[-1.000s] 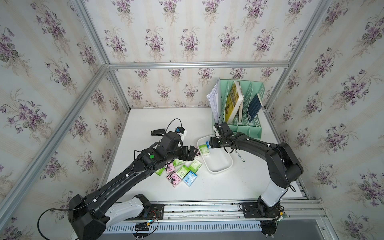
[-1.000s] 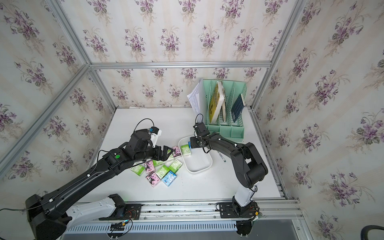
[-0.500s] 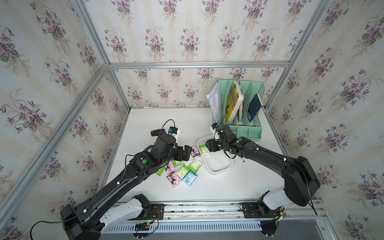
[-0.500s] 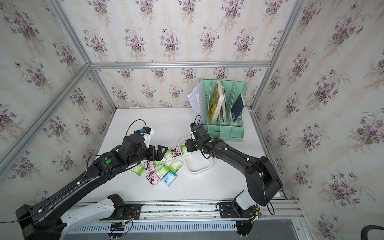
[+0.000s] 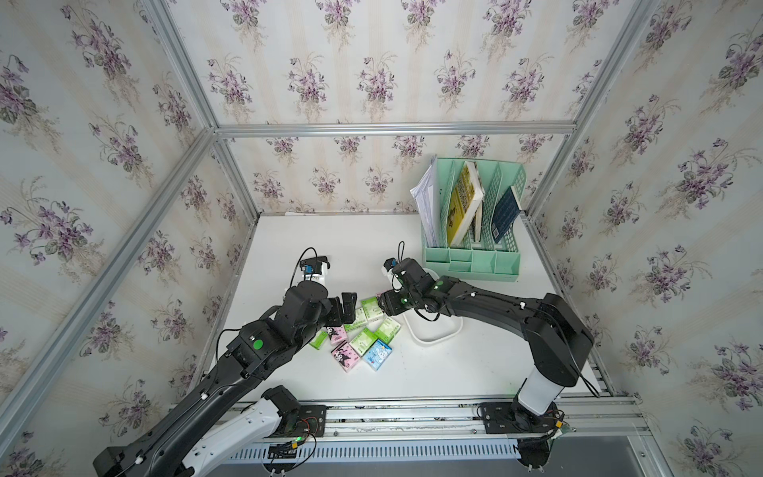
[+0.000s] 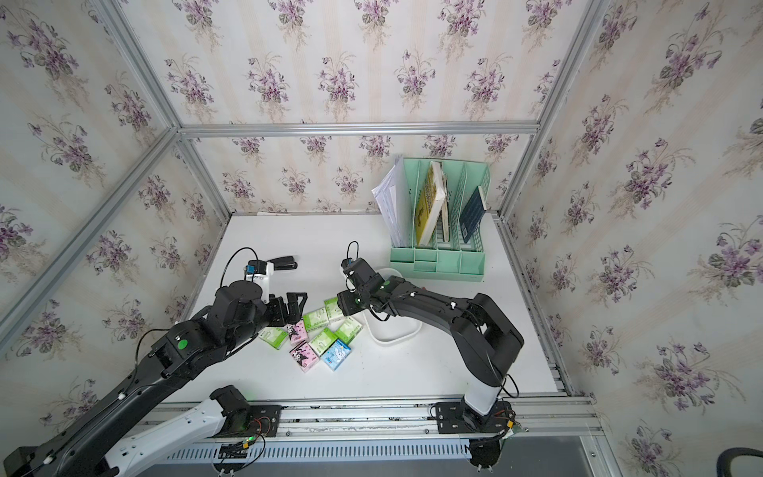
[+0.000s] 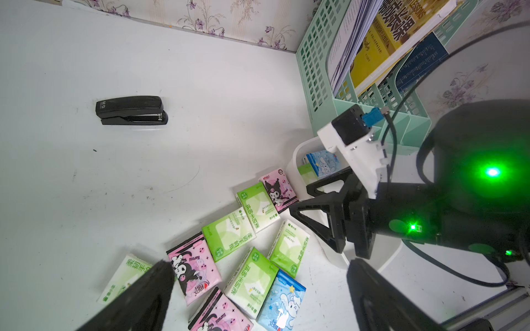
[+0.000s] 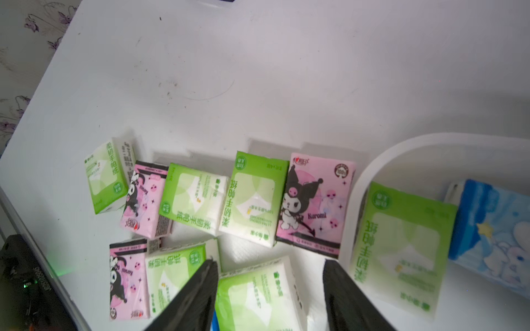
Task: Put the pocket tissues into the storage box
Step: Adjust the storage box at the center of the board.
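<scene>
On my screens the right gripper (image 8: 269, 263) hangs low over the table (image 5: 313, 247), just beside the rim of the storage box (image 5: 433, 340). Its fingers (image 8: 198, 295) stand apart with a green pack (image 8: 258, 298) lying between them. I see bare space between that pack and one finger, so nothing is clamped. The left gripper (image 7: 258, 265) hovers over the other side of the heap, its fingers (image 7: 378, 295) spread wide and holding nothing. The pocket tissues (image 5: 363, 342) mostly lie loose on the table in a tight cluster between the two grippers: green ones, pink ones with a dark cartoon figure, and one blue pack (image 5: 379, 354) at the cluster's near edge. Two already sit in the storage box: a green packet (image 8: 401, 243) next to the rim and a blue packet (image 8: 493, 226) beside it. A black stapler (image 7: 132, 110) lies well apart from the heap. The mint green desk organizer (image 5: 470, 260), holding books and papers, stands at the back of the table, just behind the box.
</scene>
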